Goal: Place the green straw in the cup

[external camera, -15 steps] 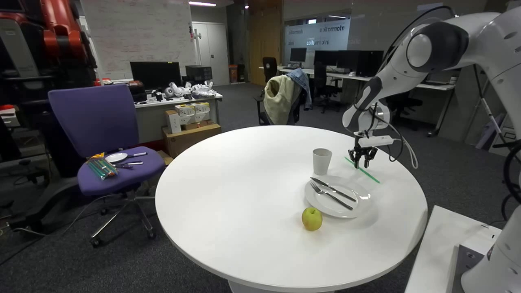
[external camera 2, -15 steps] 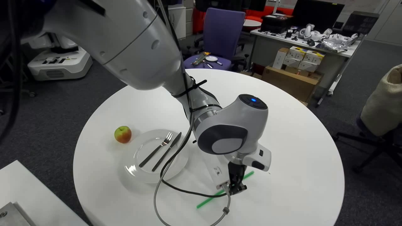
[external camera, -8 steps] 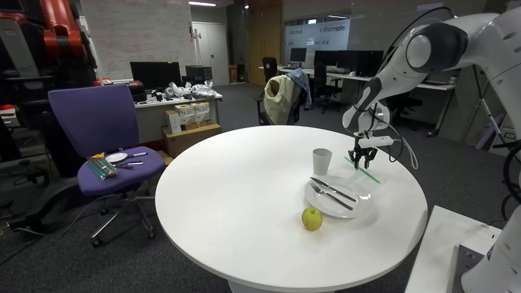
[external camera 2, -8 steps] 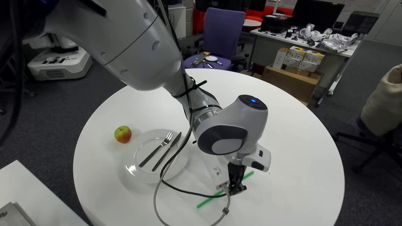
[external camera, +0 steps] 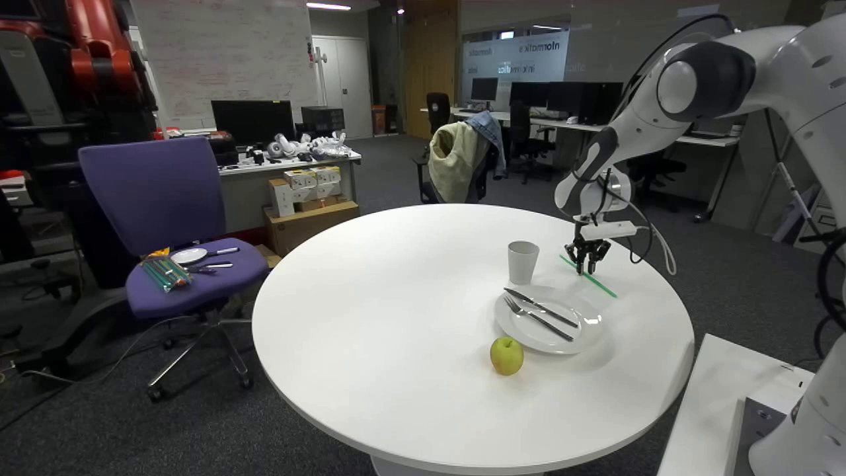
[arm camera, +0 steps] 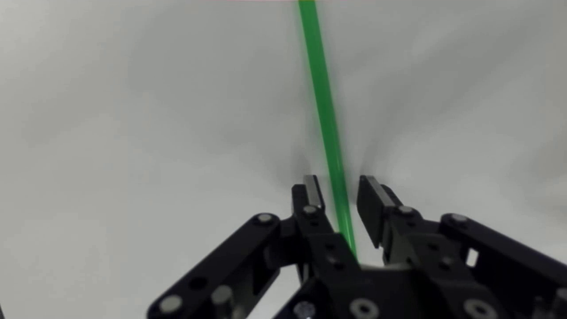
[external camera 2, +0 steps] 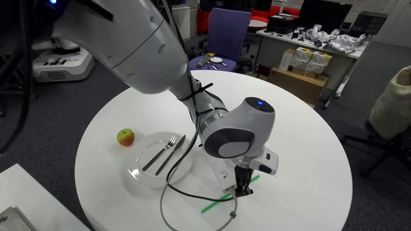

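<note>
Has narrowed the tool (arm camera: 341, 189) since half a second ago; leaves it slightly spread astride the green straw (arm camera: 328, 124), with gaps either side. Has the straw lying on the tabletop (external camera: 396, 317), in an exterior view at three o'clock from the upright, tapered white cup (external camera: 522, 264).

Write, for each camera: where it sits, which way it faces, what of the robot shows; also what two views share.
In an exterior view, the camera sits beside the table, facing across it; the arm shows at right, down to the end effector.
In an exterior view, the camera sits near the arm, facing down toward the purple chair; arm and end effector show.
Wrist view: on the arm, facing down at the table; the open fingers flank the green straw.
Both exterior views share the plate and apple.
</note>
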Robot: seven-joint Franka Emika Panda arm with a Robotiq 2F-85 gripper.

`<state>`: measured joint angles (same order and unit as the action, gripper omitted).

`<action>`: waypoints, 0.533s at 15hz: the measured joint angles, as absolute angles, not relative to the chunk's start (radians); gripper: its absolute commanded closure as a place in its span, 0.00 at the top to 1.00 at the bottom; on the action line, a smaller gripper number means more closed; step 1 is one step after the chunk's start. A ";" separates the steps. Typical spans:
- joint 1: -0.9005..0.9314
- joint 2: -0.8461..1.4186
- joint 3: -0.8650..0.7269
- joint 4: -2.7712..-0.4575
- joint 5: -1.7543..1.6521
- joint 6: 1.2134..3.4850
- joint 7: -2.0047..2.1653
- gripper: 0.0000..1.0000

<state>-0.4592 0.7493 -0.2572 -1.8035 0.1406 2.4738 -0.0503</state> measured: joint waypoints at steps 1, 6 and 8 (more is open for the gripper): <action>-0.459 0.750 -0.257 -1.802 0.141 2.474 -0.049 0.00; -0.460 0.751 -0.257 -1.798 0.141 2.474 -0.035 0.00; -0.459 0.750 -0.257 -1.796 0.141 2.511 -0.003 0.00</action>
